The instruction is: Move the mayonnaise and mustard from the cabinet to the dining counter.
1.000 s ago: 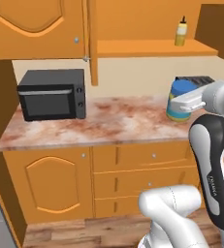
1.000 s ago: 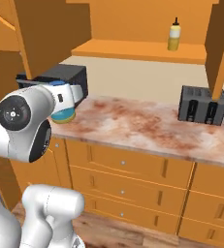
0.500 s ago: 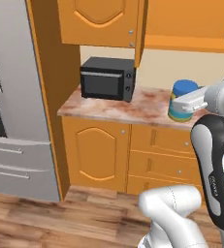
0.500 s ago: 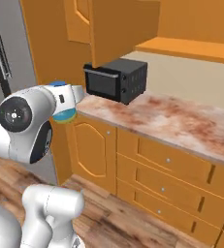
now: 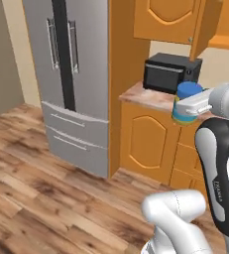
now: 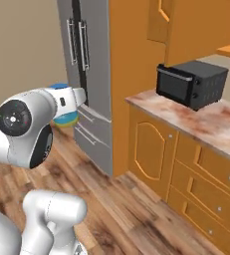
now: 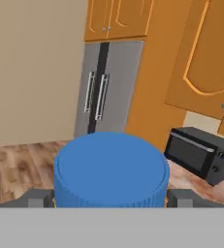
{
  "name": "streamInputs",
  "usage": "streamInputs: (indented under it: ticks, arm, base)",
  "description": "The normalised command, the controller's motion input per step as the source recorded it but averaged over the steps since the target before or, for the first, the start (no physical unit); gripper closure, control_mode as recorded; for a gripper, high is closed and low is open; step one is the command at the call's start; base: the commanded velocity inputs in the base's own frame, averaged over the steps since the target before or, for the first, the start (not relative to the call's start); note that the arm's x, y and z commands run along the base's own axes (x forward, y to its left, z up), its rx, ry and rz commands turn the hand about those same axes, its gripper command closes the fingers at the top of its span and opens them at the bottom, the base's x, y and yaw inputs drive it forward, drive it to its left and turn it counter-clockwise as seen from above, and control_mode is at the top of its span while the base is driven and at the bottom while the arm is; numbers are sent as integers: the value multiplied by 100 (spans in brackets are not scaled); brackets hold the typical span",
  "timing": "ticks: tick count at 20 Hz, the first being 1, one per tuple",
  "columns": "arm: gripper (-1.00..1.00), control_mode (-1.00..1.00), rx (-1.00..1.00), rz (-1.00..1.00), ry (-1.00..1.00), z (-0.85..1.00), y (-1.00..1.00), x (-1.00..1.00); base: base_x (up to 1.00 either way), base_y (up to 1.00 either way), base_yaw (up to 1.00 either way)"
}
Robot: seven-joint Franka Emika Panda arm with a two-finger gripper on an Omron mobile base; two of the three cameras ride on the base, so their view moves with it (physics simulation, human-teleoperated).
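The mayonnaise (image 7: 110,167), a squat jar with a blue lid, sits between my two fingertips (image 7: 36,198) and takes up the lower middle of the hand view. My gripper (image 5: 187,105) is shut on the mayonnaise (image 5: 187,92), held in the air in front of the arm. From the right base view the mayonnaise (image 6: 65,117) shows behind the white wrist, its yellow-and-blue band just visible. The orange wall cabinet (image 5: 168,20) hangs above the microwave, one door (image 7: 205,55) swung open. The mustard and the dining counter are out of view.
A tall steel fridge (image 5: 71,84) stands left of an orange side panel. A black microwave (image 5: 170,72) sits on the marbled wall counter (image 6: 206,119) over orange base cabinets (image 5: 146,144). Open wooden floor (image 5: 31,183) spreads to the left.
The whole picture has swung: the camera turned left, bringing the fridge and floor into view and sliding the microwave and counter to the right. The jar stays in the gripper.
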Motion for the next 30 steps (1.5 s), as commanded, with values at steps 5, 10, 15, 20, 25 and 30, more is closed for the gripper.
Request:
streamInputs:
  ticks: [5,10,15,20,25,30]
  arm:
    - [100,100,0,0,0,0,0,0]
    - [100,100,0,0,0,0,0,0]
    - [100,100,0,0,0,0,0,0]
    - [100,100,0,0,0,0,0,0]
    - [100,100,0,0,0,0,0,0]
    - [100,100,0,0,0,0,0,0]
  base:
    - [-63,0,60]
    - [-59,0,60]
    - [-38,0,55]
    - [-16,-3,49]
    - [0,-10,44]
    - [0,-10,43]
